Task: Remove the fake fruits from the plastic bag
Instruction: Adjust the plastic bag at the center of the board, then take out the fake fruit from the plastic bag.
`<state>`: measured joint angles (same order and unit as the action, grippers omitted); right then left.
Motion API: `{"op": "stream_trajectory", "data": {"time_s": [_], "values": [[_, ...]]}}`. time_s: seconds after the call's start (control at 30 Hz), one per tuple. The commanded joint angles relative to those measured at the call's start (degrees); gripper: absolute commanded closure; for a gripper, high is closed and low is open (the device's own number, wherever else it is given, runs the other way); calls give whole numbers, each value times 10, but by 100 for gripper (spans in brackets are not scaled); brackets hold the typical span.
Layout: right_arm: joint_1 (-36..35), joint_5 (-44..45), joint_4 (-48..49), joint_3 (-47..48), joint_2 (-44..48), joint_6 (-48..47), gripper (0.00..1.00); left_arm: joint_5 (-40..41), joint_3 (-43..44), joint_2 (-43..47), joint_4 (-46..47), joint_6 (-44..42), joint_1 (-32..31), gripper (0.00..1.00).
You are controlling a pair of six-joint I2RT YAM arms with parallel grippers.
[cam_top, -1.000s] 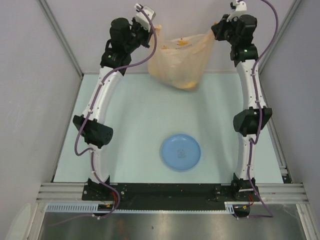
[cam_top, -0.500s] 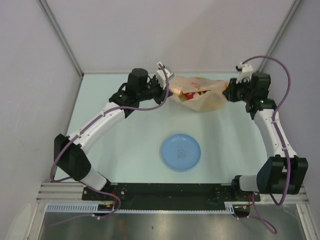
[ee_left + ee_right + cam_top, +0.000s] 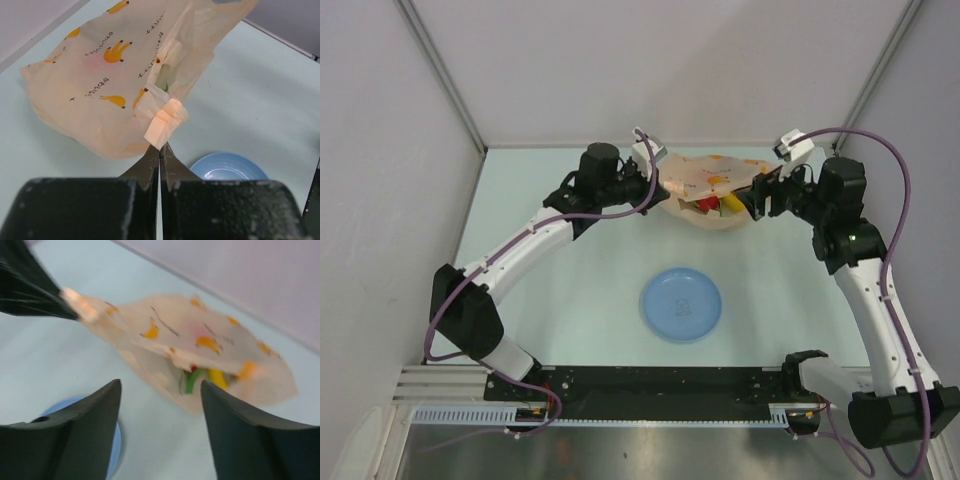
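Note:
The peach-orange plastic bag with orange banana prints lies slumped on the table at the back. My left gripper is shut on the bag's folded handle at its left end. My right gripper stands open just off the bag's right end, holding nothing. The fake fruits show at the bag's mouth: in the right wrist view a green tip, a yellow piece and a bit of red peek out from under the bag, just beyond my right gripper. In the left wrist view my left gripper pinches the handle, with the bag beyond.
A round blue plate sits in the middle of the table, nearer than the bag; its rim also shows in the left wrist view. Grey walls close in the back and both sides.
Both arms came down from holding the bag high at the back; the bag now rests on the table. The right gripper let go of its handle and opened.

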<state>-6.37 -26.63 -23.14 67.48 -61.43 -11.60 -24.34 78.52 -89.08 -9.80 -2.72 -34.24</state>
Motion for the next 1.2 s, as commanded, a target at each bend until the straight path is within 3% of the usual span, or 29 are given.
{"op": "stream_trajectory", "data": {"time_s": [0.0, 0.1, 0.2, 0.33, 0.53, 0.77, 1.0, 1.17], "values": [[-86, 21, 34, 17, -22, -44, 49, 37, 1, 31, 36, 59, -3, 100], [-104, 15, 48, 17, -74, -48, 70, 102, 2, 31, 31, 108, -2, 100], [-109, 7, 67, 17, -116, -64, 86, 100, 5, 32, 37, 117, -2, 100], [-118, 48, 81, 17, -178, -82, 96, 113, 13, 37, 40, 117, -2, 100], [-134, 126, 128, 3, -290, -61, 98, 109, 6, 43, 48, 115, -2, 100], [-210, 127, 108, -99, -243, -39, 98, 115, -22, 48, 52, 106, -1, 100], [-115, 149, 172, -47, -286, 10, 99, 110, -57, 49, 52, 94, -1, 100], [-95, 145, 180, -17, -330, 12, 90, 109, -85, 65, 55, 85, -1, 100]]}}
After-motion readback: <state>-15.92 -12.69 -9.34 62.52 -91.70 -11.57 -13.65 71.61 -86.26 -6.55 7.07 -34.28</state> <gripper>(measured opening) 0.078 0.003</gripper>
